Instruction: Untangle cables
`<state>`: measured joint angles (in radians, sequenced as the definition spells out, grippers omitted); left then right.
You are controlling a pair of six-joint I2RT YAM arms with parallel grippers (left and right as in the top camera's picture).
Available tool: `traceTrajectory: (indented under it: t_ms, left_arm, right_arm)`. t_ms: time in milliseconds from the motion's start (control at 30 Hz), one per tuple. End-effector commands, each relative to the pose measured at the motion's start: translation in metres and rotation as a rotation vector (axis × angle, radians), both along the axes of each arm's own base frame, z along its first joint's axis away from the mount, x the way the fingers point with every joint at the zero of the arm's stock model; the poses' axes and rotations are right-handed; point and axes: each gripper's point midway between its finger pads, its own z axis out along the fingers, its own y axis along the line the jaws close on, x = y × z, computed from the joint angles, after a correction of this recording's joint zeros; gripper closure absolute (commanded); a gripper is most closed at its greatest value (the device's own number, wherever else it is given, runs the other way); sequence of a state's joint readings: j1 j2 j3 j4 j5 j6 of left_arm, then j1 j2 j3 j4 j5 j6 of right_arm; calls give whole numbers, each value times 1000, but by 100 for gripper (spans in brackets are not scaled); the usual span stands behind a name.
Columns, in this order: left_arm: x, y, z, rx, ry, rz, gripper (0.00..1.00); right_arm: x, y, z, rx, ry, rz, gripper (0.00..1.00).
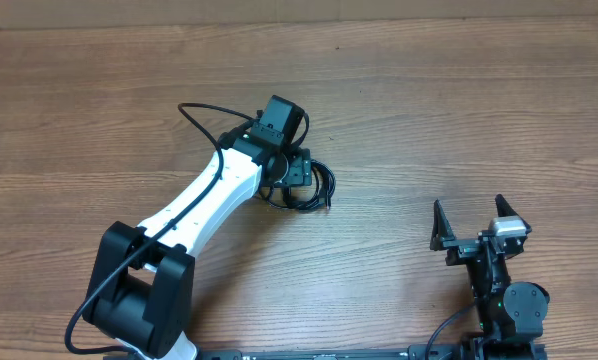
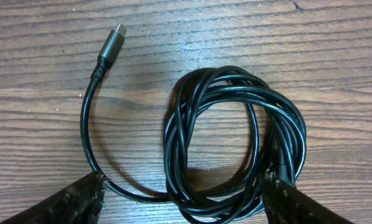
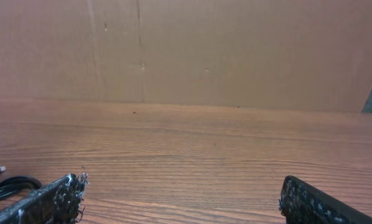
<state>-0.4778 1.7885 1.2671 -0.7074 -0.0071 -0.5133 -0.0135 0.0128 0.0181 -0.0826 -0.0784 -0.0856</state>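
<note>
Nearest me, on the right, the right arm (image 1: 504, 300) sits raised, the right jaws spread wide with nothing between them. Further in, the left arm (image 1: 199, 205) reaches to mid-bench. The left jaws stand well apart astride the cables (image 2: 236, 143), gripping nothing. I judge the job barely begun: the cords lie wound in one looped bundle, with one plug end (image 2: 111, 50) trailing free. Beyond is open bench (image 1: 429, 100). Only the left arm's own bulk hides the bundle from overhead.
</note>
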Motion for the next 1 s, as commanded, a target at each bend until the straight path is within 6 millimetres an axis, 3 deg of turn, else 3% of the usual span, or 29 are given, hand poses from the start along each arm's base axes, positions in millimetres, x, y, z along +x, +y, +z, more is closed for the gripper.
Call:
traceTrajectory:
  t_ms: [0, 33, 100, 200, 267, 367, 633, 767, 833, 867, 900, 967]
  left_arm:
    - [6, -3, 12, -9, -44, -30, 4]
    - [6, -4, 11, -9, -42, -31, 3]
    - [8, -5, 7, 3, -44, -63, 32]
    - [12, -7, 1, 32, -64, -154, 39]
    - [15, -9, -5, 48, -71, -201, 53]
    - [17, -10, -17, 60, -57, -217, 58]
    - [8, -6, -62, 97, 53, -223, 58]
    - [7, -6, -66, 98, 60, -224, 60]
    - [7, -4, -67, 106, 62, -225, 69]
    - [7, -4, -68, 109, 65, -229, 87]
    - [6, -4, -69, 109, 66, -228, 96]
    - [8, -4, -66, 107, 58, -226, 96]
  right_arm:
    - [0, -1, -2, 3, -4, -5, 0]
    - [0, -1, -2, 3, -4, -5, 0]
    - [0, -1, -2, 3, -4, -5, 0]
    - [0, -1, -2, 3, -4, -5, 0]
    - [0, -1, -2, 3, -4, -5, 0]
    - [0, -1, -2, 3, -4, -5, 0]
    - [0, -1, -2, 3, -4, -5, 0]
    - [0, -1, -2, 3, -4, -5, 0]
    - [0, -1, -2, 3, -4, -5, 0]
    - [0, -1, -2, 3, -4, -5, 0]
    - [0, -1, -2, 3, -4, -5, 0]
    - [0, -1, -2, 3, -4, -5, 0]
